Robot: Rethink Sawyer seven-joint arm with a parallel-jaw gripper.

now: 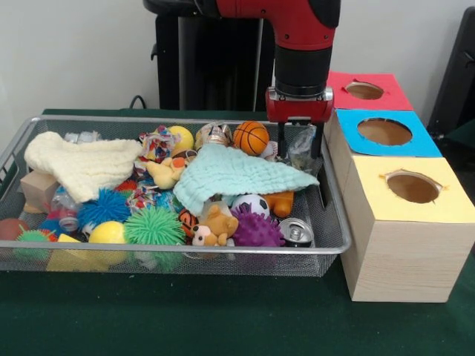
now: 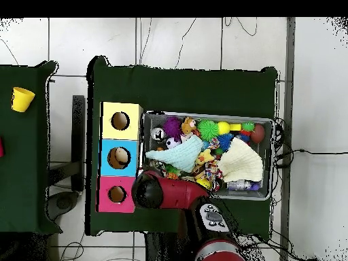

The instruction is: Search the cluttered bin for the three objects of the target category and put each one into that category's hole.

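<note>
Claw [image 1: 300, 148] straddling crumpled bottle [image 1: 303, 150], teal cloth [image 1: 241, 174], basketball [image 1: 251, 137] beside

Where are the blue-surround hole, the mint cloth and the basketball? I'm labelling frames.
blue-surround hole [image 1: 384, 131]: front view, hole's dark opening.
mint cloth [image 1: 237, 174]: front view, cloth's middle.
basketball [image 1: 251, 137]: front view, ball's centre.

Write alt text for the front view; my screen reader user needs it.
A red arm's tool straddles a clear bottle at the far right corner of a toy-filled wire bin, beside boxes with red, blue and yellow holes.
</note>
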